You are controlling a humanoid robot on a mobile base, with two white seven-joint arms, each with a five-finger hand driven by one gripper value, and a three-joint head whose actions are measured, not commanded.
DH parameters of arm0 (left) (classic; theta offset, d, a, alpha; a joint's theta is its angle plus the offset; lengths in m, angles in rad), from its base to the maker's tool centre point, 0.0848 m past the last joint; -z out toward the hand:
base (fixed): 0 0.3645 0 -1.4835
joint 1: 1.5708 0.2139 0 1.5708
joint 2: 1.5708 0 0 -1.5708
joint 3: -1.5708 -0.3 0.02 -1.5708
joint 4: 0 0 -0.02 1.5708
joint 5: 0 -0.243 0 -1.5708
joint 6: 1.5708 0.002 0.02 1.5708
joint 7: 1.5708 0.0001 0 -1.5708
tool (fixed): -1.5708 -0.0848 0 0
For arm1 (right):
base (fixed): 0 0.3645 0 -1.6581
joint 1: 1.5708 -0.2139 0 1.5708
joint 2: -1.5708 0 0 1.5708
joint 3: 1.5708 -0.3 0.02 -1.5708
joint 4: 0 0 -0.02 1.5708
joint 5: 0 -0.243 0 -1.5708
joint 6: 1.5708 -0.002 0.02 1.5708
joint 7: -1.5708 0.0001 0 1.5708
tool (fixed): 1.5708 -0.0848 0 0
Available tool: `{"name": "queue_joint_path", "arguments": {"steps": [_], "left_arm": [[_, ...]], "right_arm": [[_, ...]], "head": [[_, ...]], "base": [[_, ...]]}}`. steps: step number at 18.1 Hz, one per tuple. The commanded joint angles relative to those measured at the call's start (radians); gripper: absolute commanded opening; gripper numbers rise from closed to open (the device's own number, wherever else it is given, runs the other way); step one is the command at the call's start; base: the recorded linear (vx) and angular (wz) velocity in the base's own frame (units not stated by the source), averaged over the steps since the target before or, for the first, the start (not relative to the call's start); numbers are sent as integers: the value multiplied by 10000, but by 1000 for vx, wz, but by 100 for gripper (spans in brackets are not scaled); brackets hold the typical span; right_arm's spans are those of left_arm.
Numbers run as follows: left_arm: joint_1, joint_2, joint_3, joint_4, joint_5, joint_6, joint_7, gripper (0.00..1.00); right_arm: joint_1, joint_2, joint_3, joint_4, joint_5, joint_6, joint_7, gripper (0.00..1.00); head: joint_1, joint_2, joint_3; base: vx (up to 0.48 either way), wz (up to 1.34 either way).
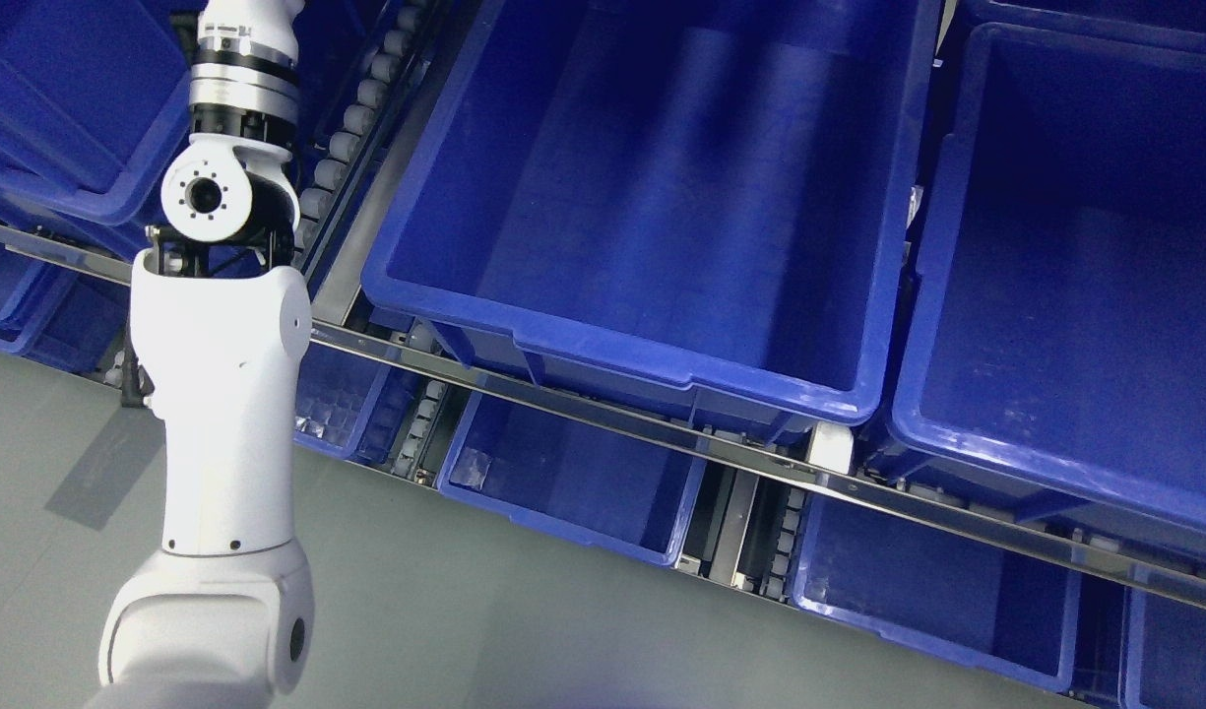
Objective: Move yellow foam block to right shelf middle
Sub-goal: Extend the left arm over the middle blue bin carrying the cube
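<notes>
My left arm (219, 394) rises from the lower left and reaches up past the top edge of the head view, its wrist (240, 79) cut off there. The hand itself is out of the picture. No yellow foam block shows anywhere. The right arm does not appear.
A large blue bin (662, 197) sits on the upper shelf level in the middle, another blue bin (1085, 276) to its right, and one more (61, 108) at the upper left. Smaller blue bins (573, 473) line the lower level behind a metal rail (603, 414). Grey floor (465, 611) lies below.
</notes>
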Motion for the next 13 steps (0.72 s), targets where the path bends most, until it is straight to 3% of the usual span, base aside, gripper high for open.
{"name": "queue_joint_path", "arguments": {"steps": [1, 7, 9, 12, 13], "left_arm": [[-1219, 175, -1455, 1394, -1406, 745, -928, 0], [-2126, 175, -2806, 2284, -2987, 1360, -3673, 0], [-2142, 175, -3098, 2345, -3125, 1436, -3846, 1], [-2142, 175, -3406, 2606, -3401, 1498, -3892, 11], [-2126, 175, -3482, 2621, -3417, 1498, -3892, 18]], "right_arm": [[16, -175, 0, -174, 31, 3, 5, 100], [16, -175, 0, -174, 31, 3, 5, 100], [16, -175, 0, -174, 31, 3, 5, 100], [16, -175, 0, -174, 31, 3, 5, 100], [16, -175, 0, -174, 31, 3, 5, 100]], "head": [[0, 0, 0], [0, 0, 0], [0, 0, 0], [0, 0, 0], [0, 0, 0]], "base": [[11, 0], [0, 0], [0, 0], [0, 0], [0, 0]]}}
